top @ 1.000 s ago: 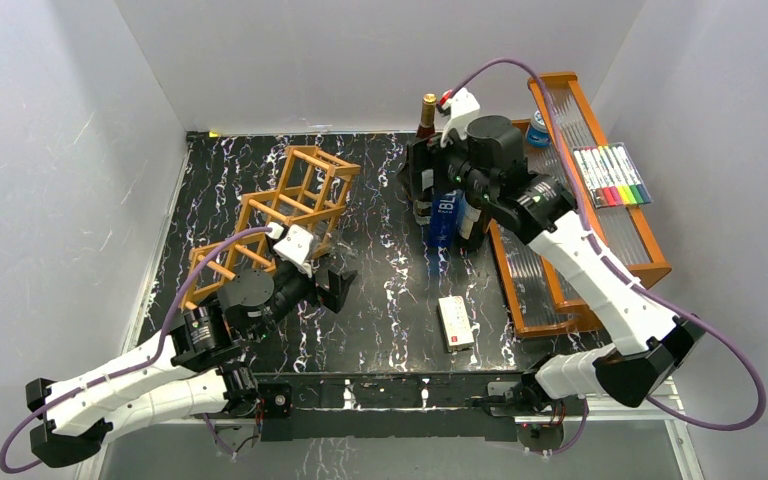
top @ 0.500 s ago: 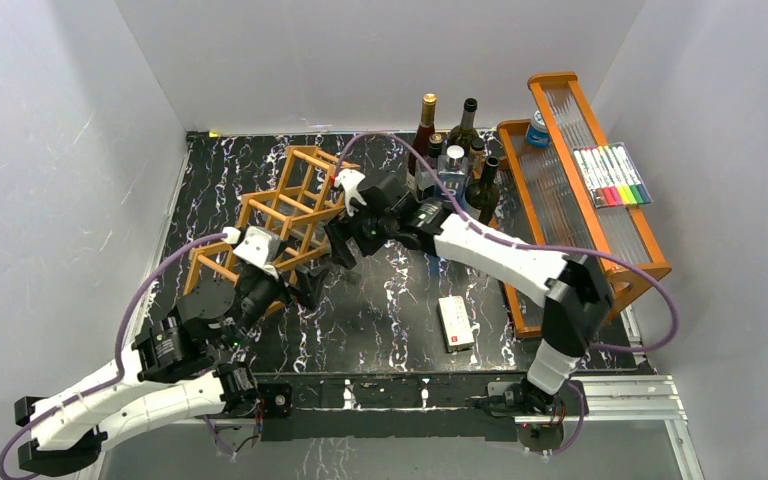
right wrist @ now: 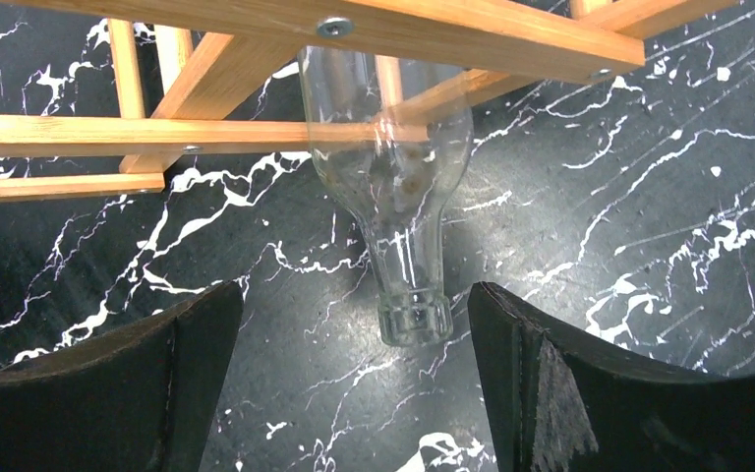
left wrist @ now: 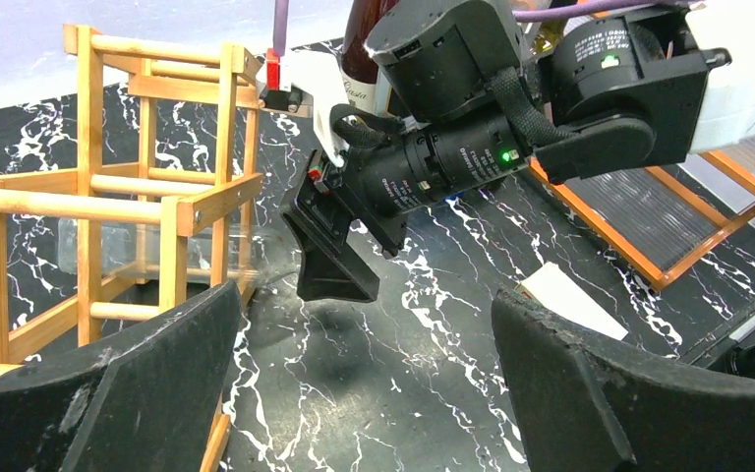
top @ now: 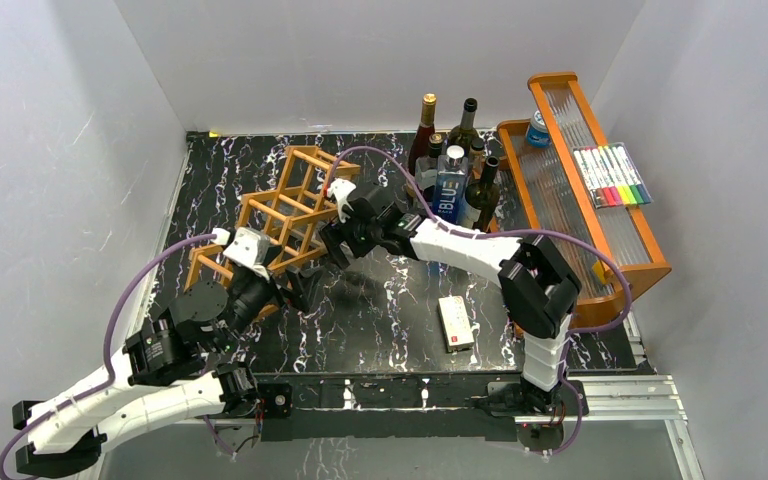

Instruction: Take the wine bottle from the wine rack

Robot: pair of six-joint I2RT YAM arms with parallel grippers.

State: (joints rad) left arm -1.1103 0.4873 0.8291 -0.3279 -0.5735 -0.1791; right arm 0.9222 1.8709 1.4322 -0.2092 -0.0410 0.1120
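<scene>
**Top external:** Seen from above, the wine rack [top: 282, 212] lies slantwise on the black marbled table [top: 380, 300], left of centre in the frame. The left gripper [top: 300, 288] sits at the rack's lower end and the right gripper [top: 332, 250] at its right-hand side. The two are near each other. At upper centre stands a cluster of upright bottles [top: 452, 165]. Along the right edge is an orange tiered tray [top: 650, 262] carrying a set of coloured markers [top: 612, 176] and a blue can [top: 537, 130]. A small white box [top: 455, 322] lies at lower centre.

**Left wrist:** The left claw's two black fingers [left wrist: 157, 383] fill the lower corners, spread wide, with only tabletop between them and nothing in their grasp. At the left of the frame the clear glass wine bottle [left wrist: 108, 251] lies on its side in a low cell of the rack. Its shoulder pokes out past the bars towards the right claw, which hangs at centre frame just beside it.

**Right wrist:** The bottle's neck runs down from the rack at the top of the frame, and its mouth reaches in between the two fingers. The right claw is spread wide with nothing in its grasp. The mouth sits closer to the finger at the right of the frame, and no contact shows.
</scene>
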